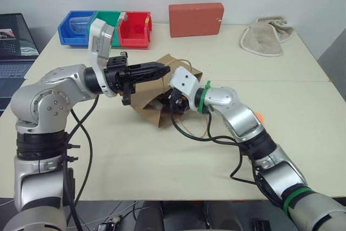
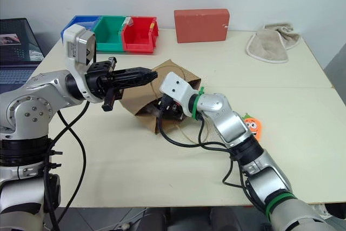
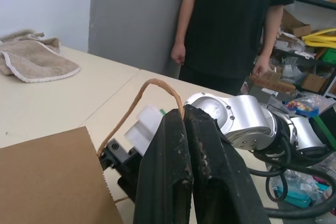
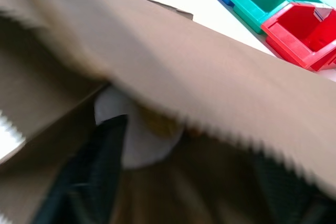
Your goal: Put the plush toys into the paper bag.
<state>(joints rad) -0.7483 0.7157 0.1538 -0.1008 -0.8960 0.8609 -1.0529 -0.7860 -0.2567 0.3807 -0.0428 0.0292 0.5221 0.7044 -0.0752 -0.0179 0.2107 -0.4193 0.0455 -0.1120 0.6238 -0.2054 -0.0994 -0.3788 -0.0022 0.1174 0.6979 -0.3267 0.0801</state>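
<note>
The orange smiling carrot plush (image 2: 252,125) lies on the pale matte table (image 2: 135,166) beside the right arm. Further in, the crumpled brown kraft paper bag (image 2: 141,97) lies tipped, mouth toward the robot, the right gripper (image 4: 173,182) inside it, fingers spread beside the white egg-shaped plush (image 4: 142,140) (nothing gripped). The left gripper (image 1: 162,70) pinches shut on the bag's tan cord handle (image 3: 142,100).
</note>
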